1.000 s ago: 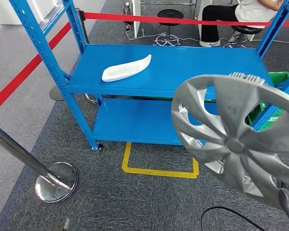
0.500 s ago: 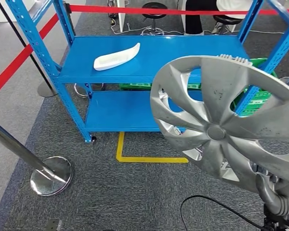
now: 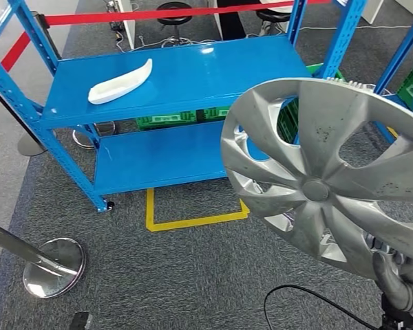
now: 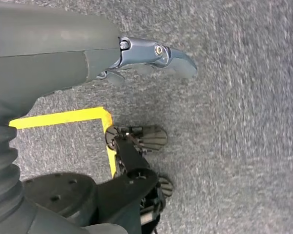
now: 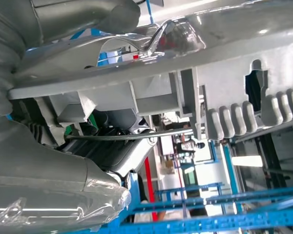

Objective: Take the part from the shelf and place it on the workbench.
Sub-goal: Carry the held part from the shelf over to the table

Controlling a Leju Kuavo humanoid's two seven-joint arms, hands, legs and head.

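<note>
In your head view, the silver wheel cover [image 3: 329,175] sits up in the air to the right of the blue shelf [image 3: 178,75], clear of its boards and over the grey carpet. It is round, so no long axis — its spoked face is tilted up toward you, the rim with the small teeth turned away toward the shelf. Your right hand [image 3: 402,278] grips it from underneath at the edge nearest you. On the shelf's top board lies a white curved part [image 3: 120,82], its long axis running along the board, pointed end toward the shelf's middle. A yellow floor marking [image 3: 194,218] lies just in front of the shelf, and a chrome post base [image 3: 54,267] stands well apart from it on the carpet.

In your left wrist view, your left hand [image 4: 152,56] hangs over the carpet beside the yellow marking, fingers stretched out, holding nothing.

In your right wrist view, your right hand is clamped on the wheel cover's ribbed back side [image 5: 211,92] — blue shelf rails show beyond it.
</note>
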